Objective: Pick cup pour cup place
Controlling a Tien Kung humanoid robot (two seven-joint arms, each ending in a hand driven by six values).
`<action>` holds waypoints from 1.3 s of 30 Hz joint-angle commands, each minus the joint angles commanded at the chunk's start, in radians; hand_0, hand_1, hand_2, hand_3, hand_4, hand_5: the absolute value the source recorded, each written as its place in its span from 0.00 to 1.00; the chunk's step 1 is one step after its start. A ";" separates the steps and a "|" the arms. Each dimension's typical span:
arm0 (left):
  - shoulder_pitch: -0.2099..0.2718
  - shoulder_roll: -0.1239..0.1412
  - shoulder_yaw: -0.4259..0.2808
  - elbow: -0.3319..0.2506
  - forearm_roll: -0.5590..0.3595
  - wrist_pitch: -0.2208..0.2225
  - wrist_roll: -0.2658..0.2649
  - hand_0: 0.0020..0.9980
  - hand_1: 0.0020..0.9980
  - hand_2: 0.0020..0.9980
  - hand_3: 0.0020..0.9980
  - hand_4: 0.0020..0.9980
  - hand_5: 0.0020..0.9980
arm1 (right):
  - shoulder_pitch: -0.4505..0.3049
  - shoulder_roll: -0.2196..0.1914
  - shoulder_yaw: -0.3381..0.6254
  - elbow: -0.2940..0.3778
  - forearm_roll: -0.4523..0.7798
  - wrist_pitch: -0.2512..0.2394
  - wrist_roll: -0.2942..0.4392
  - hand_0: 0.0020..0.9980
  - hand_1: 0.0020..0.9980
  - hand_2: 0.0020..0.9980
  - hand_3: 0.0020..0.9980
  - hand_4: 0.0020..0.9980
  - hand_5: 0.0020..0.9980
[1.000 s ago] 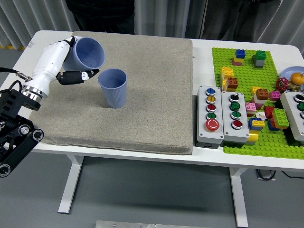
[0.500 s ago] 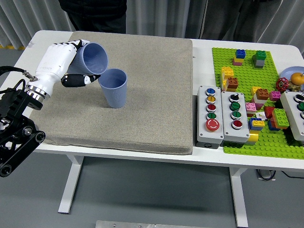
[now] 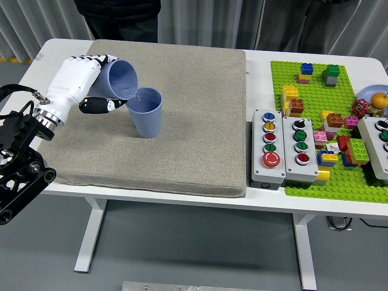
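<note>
My left hand, white with black fingertips, is shut on a blue cup. That cup is tipped far to the right, its mouth facing the second cup, and its lower rim hangs just over the other's left rim. The second blue cup stands upright on the grey mat, left of the mat's middle. A small glint shows between the two rims. My right arm is out of view.
Two grey button boxes sit right of the mat. Beyond them lies a green baseplate with several loose bricks. A third box and a plate with fruit are at the right edge. A person stands behind the table.
My left hand moved right and slightly down with the held cup, tipping it further until its rim came over the standing cup. The standing cup stayed put.
</note>
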 joint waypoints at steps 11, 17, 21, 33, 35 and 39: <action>-0.038 0.016 0.069 -0.001 0.105 0.040 0.045 0.60 0.58 0.63 0.59 0.73 0.20 | 0.005 -0.001 -0.003 0.000 0.009 -0.002 0.001 0.72 0.67 0.65 0.61 0.00 0.19; -0.059 0.026 0.116 0.013 0.104 0.050 0.056 0.60 0.58 0.62 0.59 0.73 0.19 | 0.005 -0.001 -0.004 0.000 0.012 -0.002 0.001 0.72 0.67 0.65 0.61 0.00 0.19; -0.064 0.029 0.128 0.018 0.109 0.050 0.059 0.60 0.58 0.62 0.59 0.73 0.19 | 0.004 -0.001 -0.005 0.000 0.014 -0.003 0.002 0.72 0.67 0.65 0.61 0.00 0.19; -0.074 0.036 0.132 0.014 0.131 0.063 0.072 0.60 0.58 0.62 0.59 0.72 0.19 | 0.006 -0.002 -0.008 0.000 0.019 -0.003 0.003 0.72 0.67 0.65 0.61 0.00 0.19; -0.076 0.037 0.134 0.014 0.134 0.065 0.074 0.60 0.58 0.62 0.59 0.72 0.19 | 0.006 -0.002 -0.008 0.000 0.019 -0.003 0.002 0.72 0.67 0.65 0.61 0.00 0.19; -0.079 0.042 0.140 0.014 0.151 0.067 0.085 0.60 0.58 0.62 0.58 0.72 0.19 | 0.006 -0.002 -0.008 0.000 0.018 -0.003 0.002 0.72 0.67 0.65 0.61 0.00 0.18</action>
